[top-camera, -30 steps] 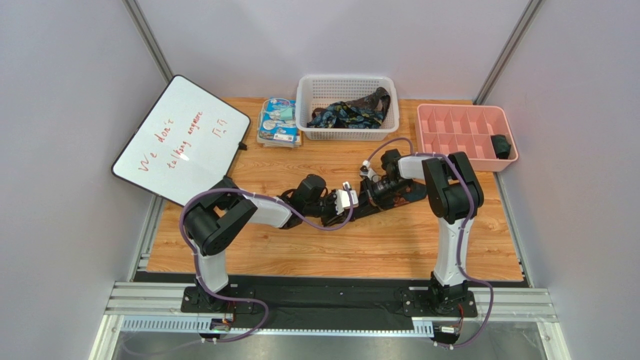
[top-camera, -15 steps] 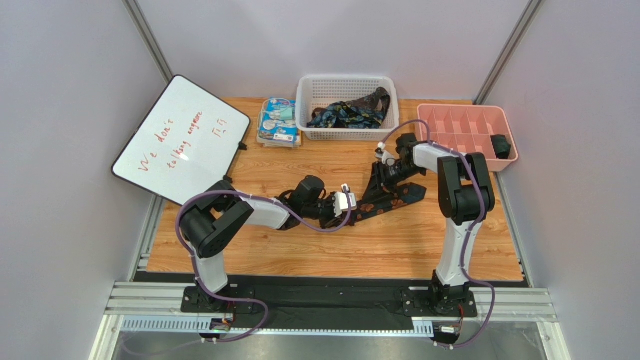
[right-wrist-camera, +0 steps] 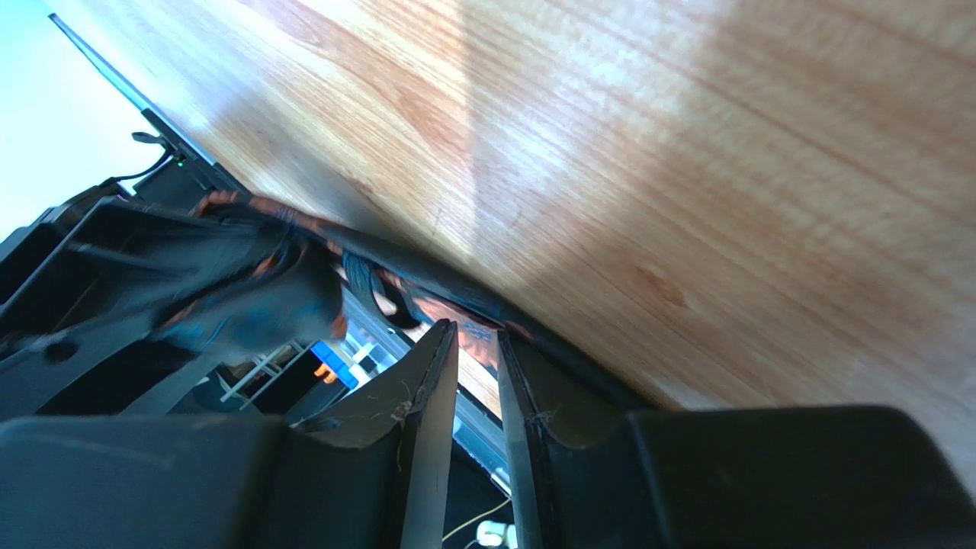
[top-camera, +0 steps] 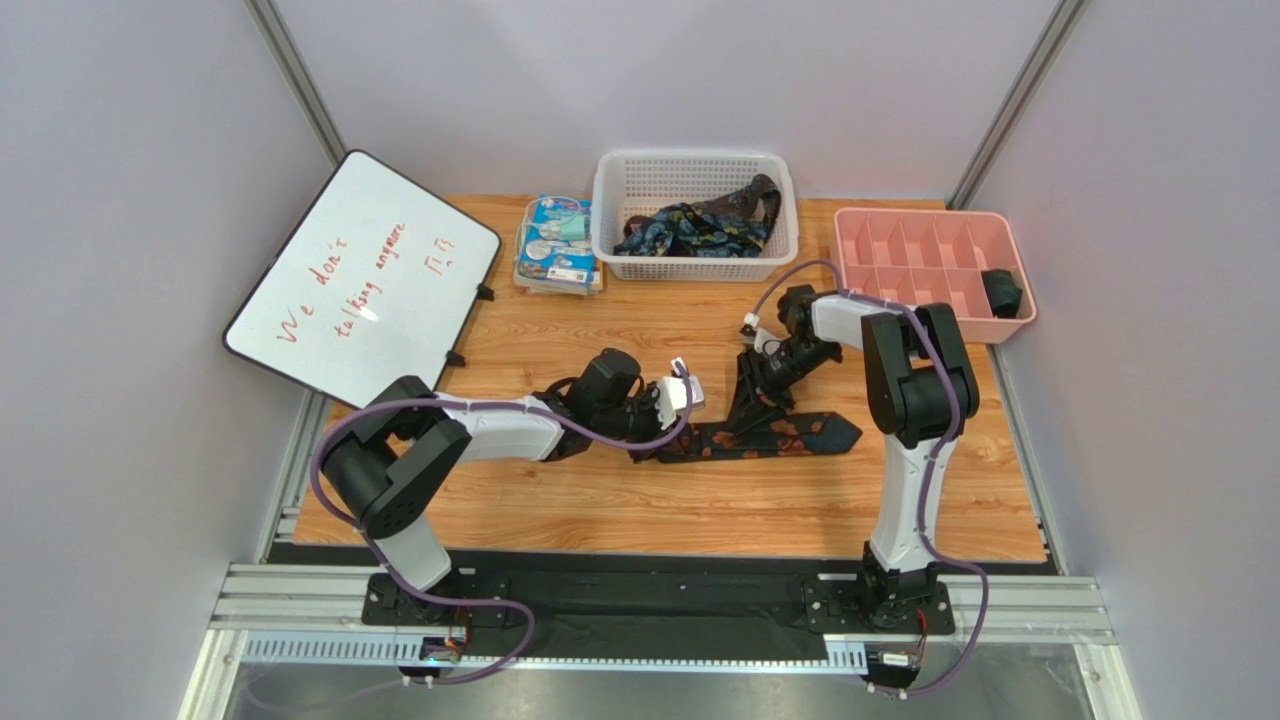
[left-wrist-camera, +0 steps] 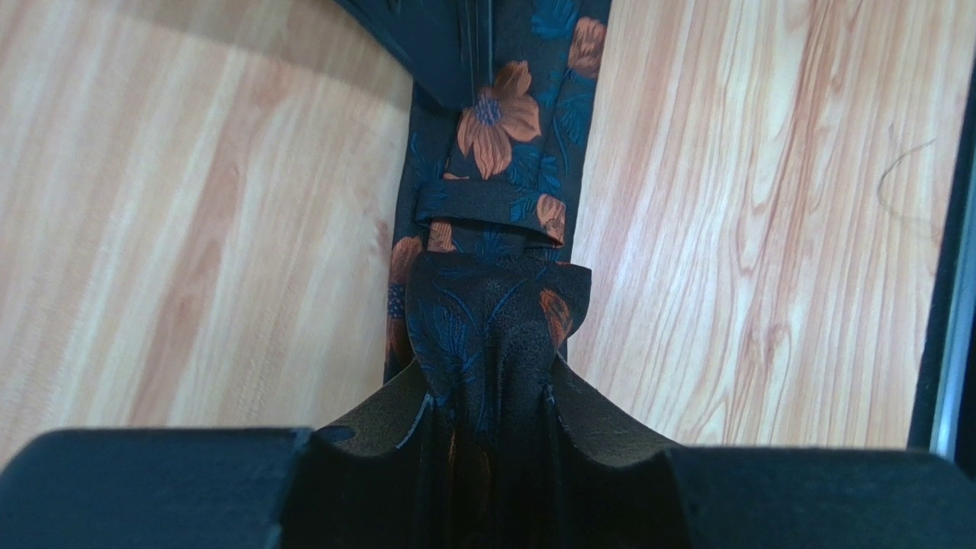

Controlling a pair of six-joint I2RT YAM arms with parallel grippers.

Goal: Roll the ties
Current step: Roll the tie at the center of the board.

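A dark tie [top-camera: 781, 437] with orange flowers lies flat across the middle of the table, wide end to the right. My left gripper [top-camera: 666, 408] is shut on its bunched narrow end [left-wrist-camera: 495, 300], which fills the space between the fingers [left-wrist-camera: 378, 429]. My right gripper [top-camera: 748, 393] points down at the tie's middle. Its jaws [right-wrist-camera: 472, 343] stand a narrow gap apart with the tie's edge [right-wrist-camera: 458, 288] between the tips. More ties [top-camera: 699, 228] lie heaped in the white basket [top-camera: 691, 158]. A dark rolled tie [top-camera: 1002, 293] sits in the pink tray [top-camera: 902, 263].
A blue-white packet [top-camera: 556, 240] lies left of the basket. A whiteboard [top-camera: 361, 278] with red writing leans at the table's left edge. The divided pink tray stands at the back right. My left arm [right-wrist-camera: 138, 286] fills the left of the right wrist view.
My right gripper opened a little and moved slightly to the right. My left gripper drew left with the narrow end, and the tie now lies straighter and flat.
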